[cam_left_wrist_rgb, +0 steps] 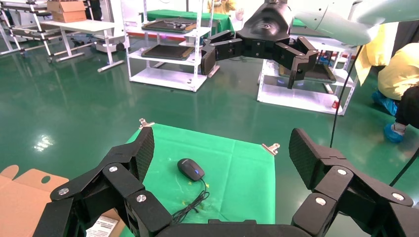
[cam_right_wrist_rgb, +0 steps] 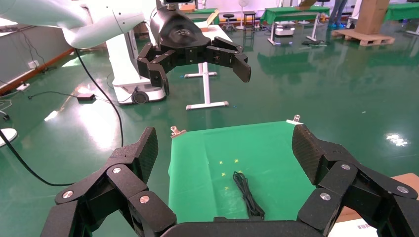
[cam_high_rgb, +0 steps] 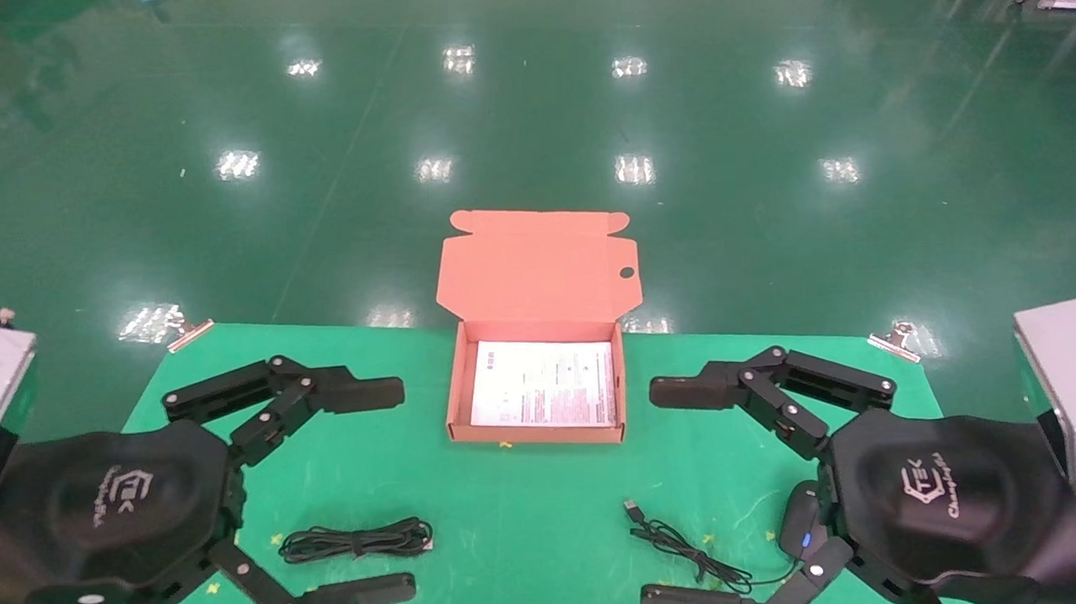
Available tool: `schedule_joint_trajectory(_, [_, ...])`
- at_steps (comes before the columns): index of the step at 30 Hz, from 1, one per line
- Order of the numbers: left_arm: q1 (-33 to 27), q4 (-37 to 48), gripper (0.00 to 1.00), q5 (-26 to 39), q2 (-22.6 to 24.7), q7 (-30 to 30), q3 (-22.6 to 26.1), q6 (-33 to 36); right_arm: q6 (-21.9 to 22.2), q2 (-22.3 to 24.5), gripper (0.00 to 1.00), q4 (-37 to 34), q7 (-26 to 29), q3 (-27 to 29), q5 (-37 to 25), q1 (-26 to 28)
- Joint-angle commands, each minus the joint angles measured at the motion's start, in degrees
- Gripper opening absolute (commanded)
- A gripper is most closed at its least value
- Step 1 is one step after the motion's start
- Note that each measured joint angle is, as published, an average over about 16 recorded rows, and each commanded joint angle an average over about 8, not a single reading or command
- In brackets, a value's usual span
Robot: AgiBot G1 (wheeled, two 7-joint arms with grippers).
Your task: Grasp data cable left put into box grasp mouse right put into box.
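lying open-lidded, the box [cam_high_rgb: 540, 433] with only a white sheet [cam_high_rgb: 543, 383] inside; left gripper [cam_high_rgb: 371, 491] and right gripper [cam_high_rgb: 672, 496] both spread

Bright, even overhead lighting; rows of ceiling lamps mirrored as white glare patches on glossy green floor [cam_high_rgb: 530, 112]; head view slightly soft, colours washed; table [cam_high_rgb: 529, 511] cloth evenly lit, shadows faint and short; wrist views sharper in background, near claw links dark with little detail; mild wide-angle bending at wrist-view edges.
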Motion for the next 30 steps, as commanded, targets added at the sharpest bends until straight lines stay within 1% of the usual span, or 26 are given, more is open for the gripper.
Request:
schedule_joint_trajectory(1, [0.0,0.0,1.00,0.0,0.0,0.0,0.0,0.0,0.0,0.0,1.00,0.0,0.0,0.0,0.0,0.0])
schedule_joint_trajectory(30, [-0.1,-0.1,1.00,0.7,-0.1,0.1,0.2,0.0,0.3,0.1,1.00,-0.1,0.1,-0.1,-0.3,0.0])
